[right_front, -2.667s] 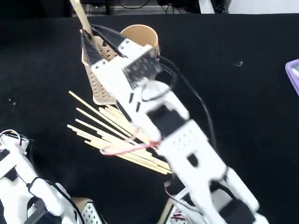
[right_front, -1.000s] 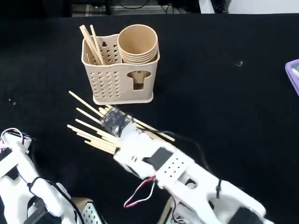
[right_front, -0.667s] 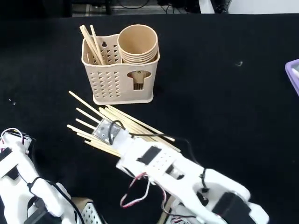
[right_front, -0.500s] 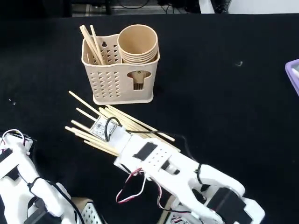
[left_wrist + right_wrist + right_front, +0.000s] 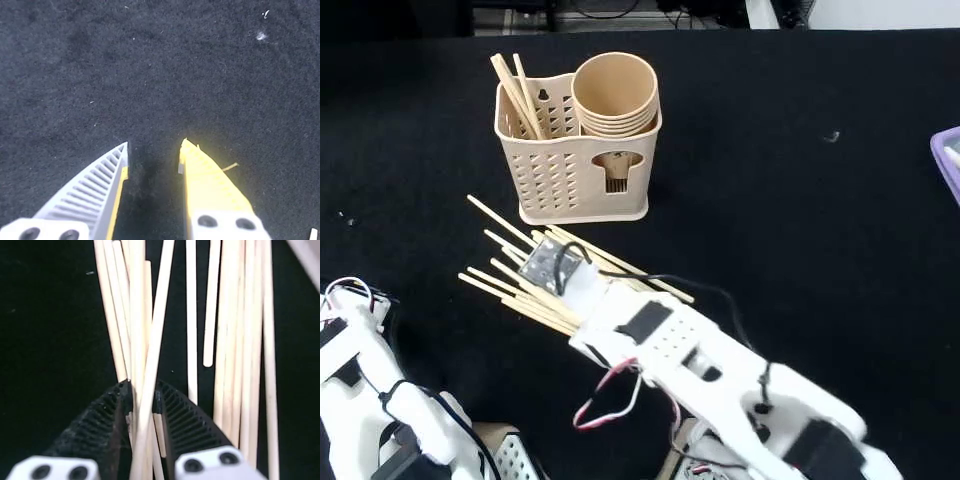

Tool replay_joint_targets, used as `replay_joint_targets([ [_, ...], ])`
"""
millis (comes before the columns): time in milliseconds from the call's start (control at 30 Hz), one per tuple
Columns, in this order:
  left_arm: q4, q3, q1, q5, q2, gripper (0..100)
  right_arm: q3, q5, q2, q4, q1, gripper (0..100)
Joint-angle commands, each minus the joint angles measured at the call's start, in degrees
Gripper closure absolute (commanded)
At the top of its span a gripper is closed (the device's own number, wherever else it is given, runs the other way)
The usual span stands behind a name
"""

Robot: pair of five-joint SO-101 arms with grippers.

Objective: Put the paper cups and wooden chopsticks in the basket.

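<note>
A beige perforated basket (image 5: 570, 170) stands at the back of the black table. It holds stacked paper cups (image 5: 615, 92) on one side and a few wooden chopsticks (image 5: 515, 92) on the other. Several loose chopsticks (image 5: 500, 262) lie fanned out in front of it. My right arm (image 5: 660, 340) stretches over this pile from the lower right. The right gripper (image 5: 142, 390) is down in the pile, its black fingers (image 5: 116, 407) shut on one chopstick (image 5: 156, 325), other sticks lying beside it. My left gripper (image 5: 152, 147) hovers over bare table, open with nothing in it.
The left arm (image 5: 365, 400) sits folded at the table's lower left corner. A purple object (image 5: 948, 160) pokes in at the right edge. Black table surface stretches free to the right of the basket.
The right arm left the basket, where a chopstick now stands, and came down onto the loose pile. In the last half second it shifted slightly and the sticks at the pile's left end moved.
</note>
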Motion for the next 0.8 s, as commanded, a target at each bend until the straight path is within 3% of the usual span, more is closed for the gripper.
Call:
replay_joint_targets([
  [0, -0.5, -1.4, 0.7, -0.9, -1.4, 83, 1.3, 0.1, -8.5, 1.6, 1.0, 98.7],
  [500, -0.7, -1.3, 3.6, -0.9, -1.4, 83, -0.8, 2.2, 0.6, 3.1, -2.0, 98.8],
  [767, -0.8, -1.3, 3.6, -0.8, -1.4, 83, -7.7, 1.1, -7.6, 8.4, -2.3, 98.8],
])
